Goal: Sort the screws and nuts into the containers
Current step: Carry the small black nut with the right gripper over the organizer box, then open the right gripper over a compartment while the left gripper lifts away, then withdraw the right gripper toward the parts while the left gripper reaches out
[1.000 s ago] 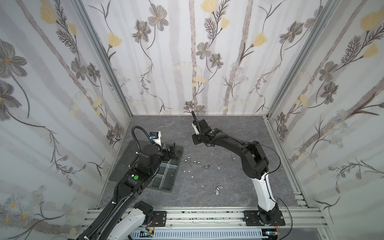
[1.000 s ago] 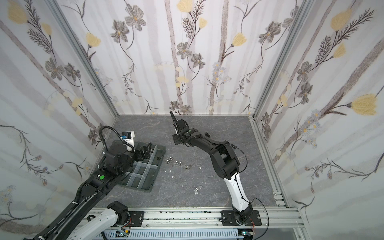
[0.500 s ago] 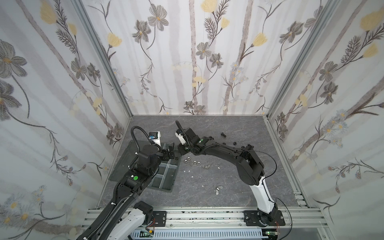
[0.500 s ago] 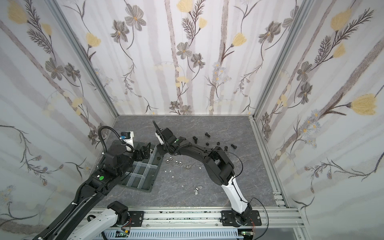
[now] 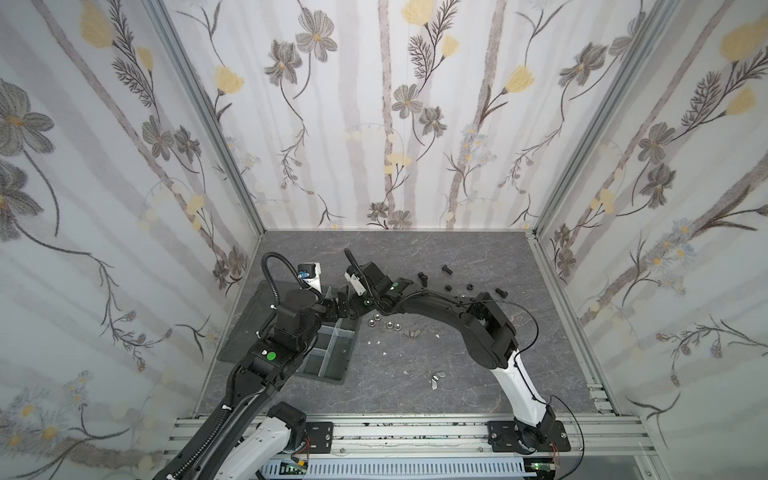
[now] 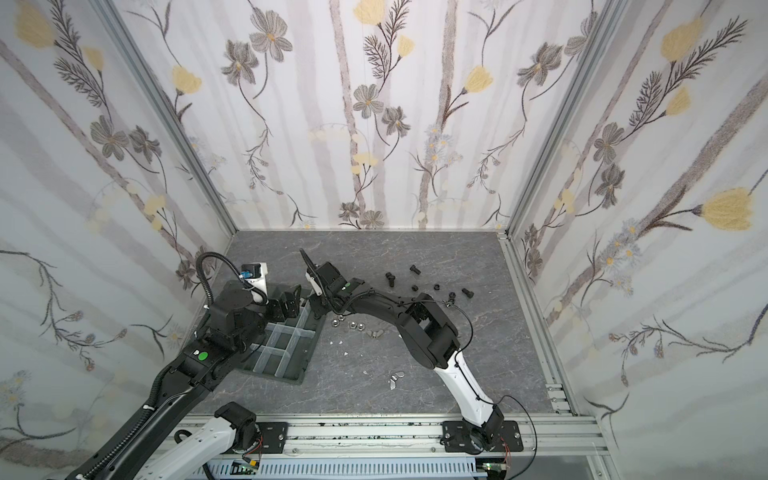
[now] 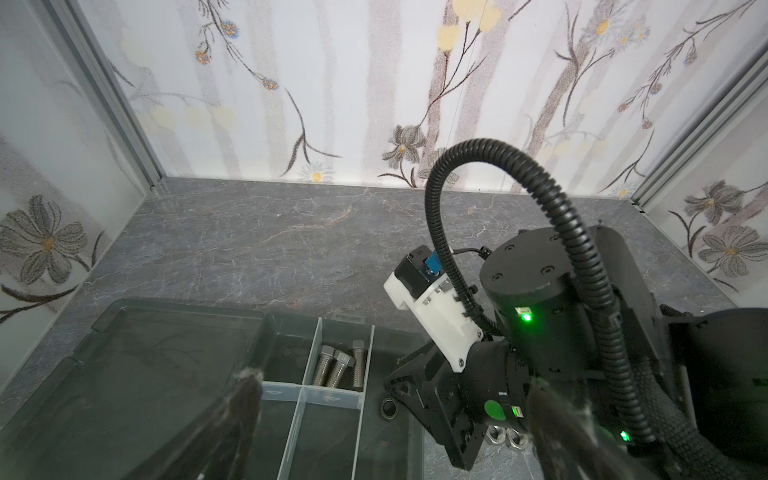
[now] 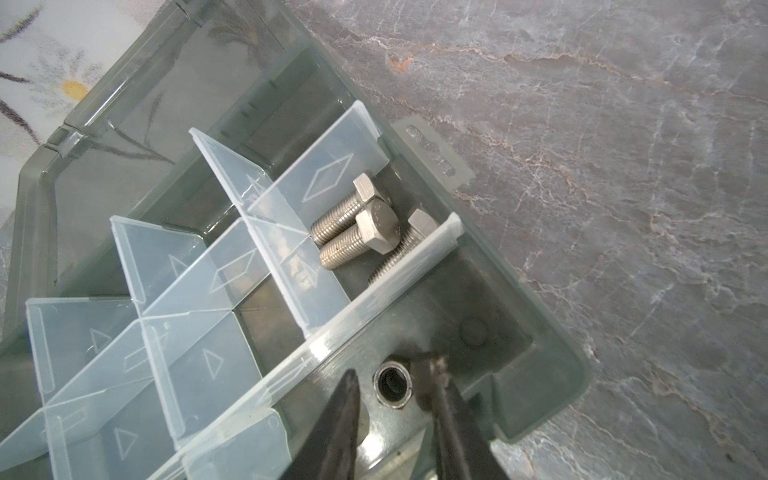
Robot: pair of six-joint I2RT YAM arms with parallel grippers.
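**Right hand open over a nut lying in the organiser tray**

Top views: A dark grey organiser tray (image 5: 332, 365) sits on the left side of a grey marbled table (image 5: 415, 403). Its flat lid (image 5: 245, 328) lies open to the left of it. The left arm (image 5: 270, 357) and the right arm (image 5: 478, 328) both reach to the far end of the tray, and their tips are close together there. Four silver hex nuts (image 5: 376, 319) lie on the table just right of the tray, with a silver wing nut (image 5: 411, 333) beside them. One more wing nut lies nearer, in the middle of the table. Black screws (image 5: 448, 269) and black nuts (image 5: 470, 286) are scattered on the far right side, well apart from the tray.

Left wrist view: The left hand (image 7: 394, 381) hangs above the tray with its fingers (image 7: 245, 399) spread wide, grasping nothing. Three silver screws (image 7: 338, 368) lie together in one far compartment. In the compartment to their right, a single nut (image 7: 389, 408) lies flat on the tray floor, just beside the tip of the right arm.

Right wrist view: The right hand (image 8: 392, 365) points down into the far right corner compartment. Its two dark fingers (image 8: 345, 415) are parted, one on each side of the nut. The nut rests on the compartment floor and is not gripped. One finger stands clear of it, and the other is just beside it. A translucent divider (image 8: 386, 286) separates this compartment from the one holding the three silver screws.
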